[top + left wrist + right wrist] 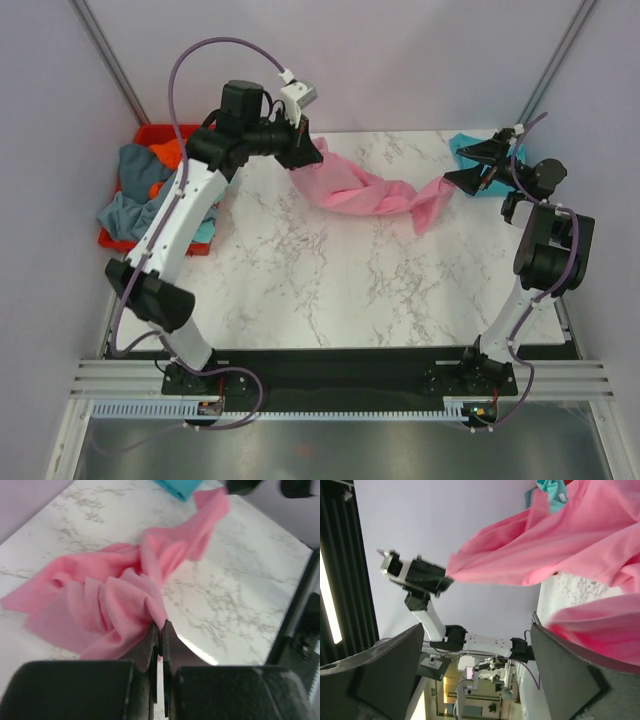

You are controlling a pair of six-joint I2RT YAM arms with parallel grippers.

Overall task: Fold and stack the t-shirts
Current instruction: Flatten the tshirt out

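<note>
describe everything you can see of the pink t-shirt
The pink t-shirt looks like soft, thin cloth, unfolded, bunched and twisted into a rope-like band across the far part of the marble table. The left end effector is shut on one gathered end, holding it raised; the middle sags toward the tabletop. The other end reaches the open right end effector, near a teal shirt; contact there is unclear.

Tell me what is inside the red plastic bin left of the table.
A crumpled grey-blue cloth shirt fills it, with orange cloth showing through. The floor of the red plastic bin and anything beneath are covered; the white left arm hides its right side.
</note>
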